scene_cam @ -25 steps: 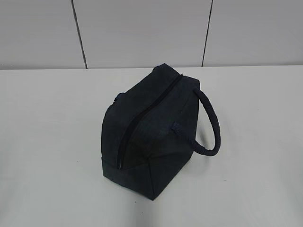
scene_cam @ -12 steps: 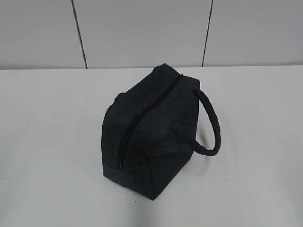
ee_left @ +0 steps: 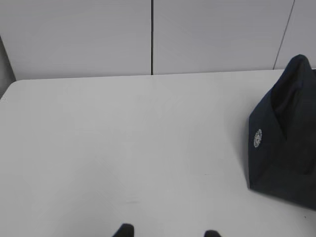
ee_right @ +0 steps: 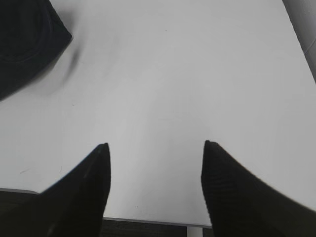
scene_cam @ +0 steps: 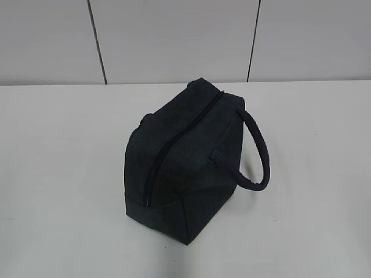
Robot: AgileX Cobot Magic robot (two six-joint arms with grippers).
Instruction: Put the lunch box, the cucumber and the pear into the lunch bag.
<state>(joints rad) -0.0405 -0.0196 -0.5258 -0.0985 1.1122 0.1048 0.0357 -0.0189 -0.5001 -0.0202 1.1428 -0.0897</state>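
Observation:
The dark navy lunch bag [scene_cam: 182, 162] stands in the middle of the white table, its top zipper [scene_cam: 174, 145] shut and its padded loop handle [scene_cam: 258, 153] hanging to the right. The bag also shows at the right edge of the left wrist view [ee_left: 286, 138] and at the top left of the right wrist view [ee_right: 27, 44]. My left gripper [ee_left: 167, 232] is open and empty over bare table left of the bag. My right gripper [ee_right: 155, 145] is open and empty near the table's front edge. The lunch box, the cucumber and the pear are out of view.
The white table [scene_cam: 64, 174] ends at a grey panelled wall [scene_cam: 174, 40] behind. Its front edge shows at the bottom of the right wrist view [ee_right: 148, 221]. Neither arm shows in the exterior view.

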